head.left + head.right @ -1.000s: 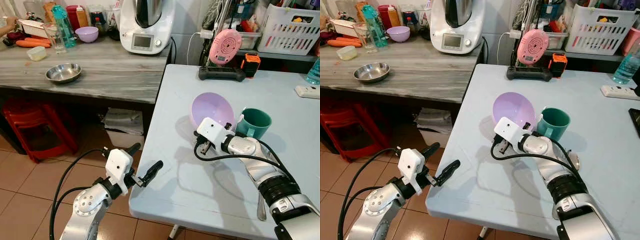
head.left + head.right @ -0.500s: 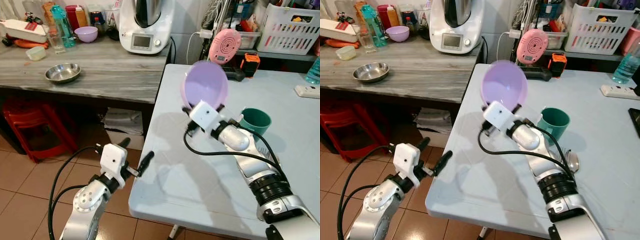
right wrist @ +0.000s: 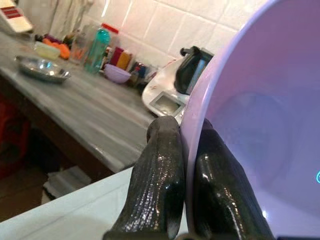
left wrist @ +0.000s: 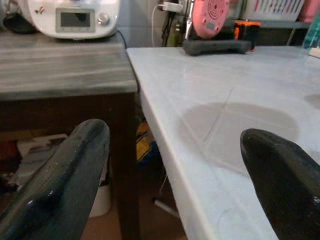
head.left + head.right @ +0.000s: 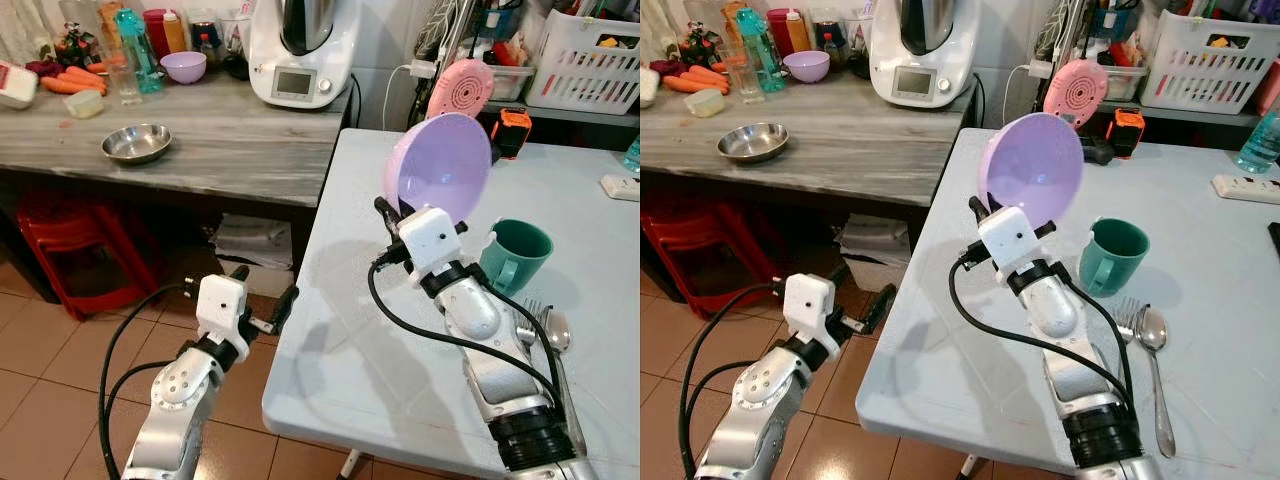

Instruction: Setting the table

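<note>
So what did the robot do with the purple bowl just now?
The right gripper lifted the purple bowl off the table, pinching its rim, and tipped it up on its edge in the air. The left gripper drew back a little from the table's edge, open and empty. The green cup stayed where it was.

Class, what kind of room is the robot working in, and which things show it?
Most likely a home kitchen: a food processor and steel bowl on a counter, tiled wall behind, and a table with mug and cutlery.
</note>
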You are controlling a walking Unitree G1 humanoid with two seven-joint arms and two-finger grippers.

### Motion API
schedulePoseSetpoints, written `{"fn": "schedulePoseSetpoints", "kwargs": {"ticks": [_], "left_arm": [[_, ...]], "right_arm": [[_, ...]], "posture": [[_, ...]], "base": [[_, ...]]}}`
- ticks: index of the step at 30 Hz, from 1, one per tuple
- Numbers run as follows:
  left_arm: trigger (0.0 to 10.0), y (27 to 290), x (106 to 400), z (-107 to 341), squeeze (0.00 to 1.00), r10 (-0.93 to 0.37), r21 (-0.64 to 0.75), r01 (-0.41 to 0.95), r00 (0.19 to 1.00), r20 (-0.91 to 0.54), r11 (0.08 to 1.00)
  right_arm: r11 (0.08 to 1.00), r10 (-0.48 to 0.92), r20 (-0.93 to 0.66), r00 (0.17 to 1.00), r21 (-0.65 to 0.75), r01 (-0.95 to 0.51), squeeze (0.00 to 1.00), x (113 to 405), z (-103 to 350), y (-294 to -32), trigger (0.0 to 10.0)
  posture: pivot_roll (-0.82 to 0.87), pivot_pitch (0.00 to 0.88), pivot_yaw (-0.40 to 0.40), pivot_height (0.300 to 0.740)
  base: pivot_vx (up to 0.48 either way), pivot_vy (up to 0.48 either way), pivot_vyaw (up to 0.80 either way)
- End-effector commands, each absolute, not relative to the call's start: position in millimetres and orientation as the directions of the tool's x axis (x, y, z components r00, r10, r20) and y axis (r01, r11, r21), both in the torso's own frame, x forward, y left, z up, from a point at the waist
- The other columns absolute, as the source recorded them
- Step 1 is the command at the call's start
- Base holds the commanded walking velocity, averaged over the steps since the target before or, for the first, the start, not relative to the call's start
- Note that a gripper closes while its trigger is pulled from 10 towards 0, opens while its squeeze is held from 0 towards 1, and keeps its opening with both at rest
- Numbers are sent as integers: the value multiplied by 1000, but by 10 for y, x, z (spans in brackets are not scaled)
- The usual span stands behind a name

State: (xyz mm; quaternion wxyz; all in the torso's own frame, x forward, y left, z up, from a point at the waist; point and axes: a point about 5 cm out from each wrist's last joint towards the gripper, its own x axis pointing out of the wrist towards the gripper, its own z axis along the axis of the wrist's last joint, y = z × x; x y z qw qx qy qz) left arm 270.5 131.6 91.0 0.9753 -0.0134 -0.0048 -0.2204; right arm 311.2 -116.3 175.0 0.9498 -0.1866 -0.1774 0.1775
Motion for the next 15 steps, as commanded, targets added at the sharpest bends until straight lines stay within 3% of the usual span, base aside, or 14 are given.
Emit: {"fn": "schedulePoseSetpoints", "kwargs": {"ticks": [1,6,15], "left_arm": [[10000,1313,2727,917,0,-431,-29,431,902,12,902],[10000,1315,2732,918,0,-424,-37,425,905,14,905],[10000,1323,2742,912,0,-422,-43,423,906,16,905]], "right_arm": [[883,385,298,874,-396,-253,0,3069,1800,-1177,10000],[898,352,280,893,-369,-238,0,2999,1745,-1198,10000],[902,342,258,904,-361,-238,0,2953,1718,-1212,10000]], "posture": [[37,0,16,740],[35,0,15,740],[35,0,15,740]], "base": [[0,0,0],[0,0,0],[0,259,-544]]}}
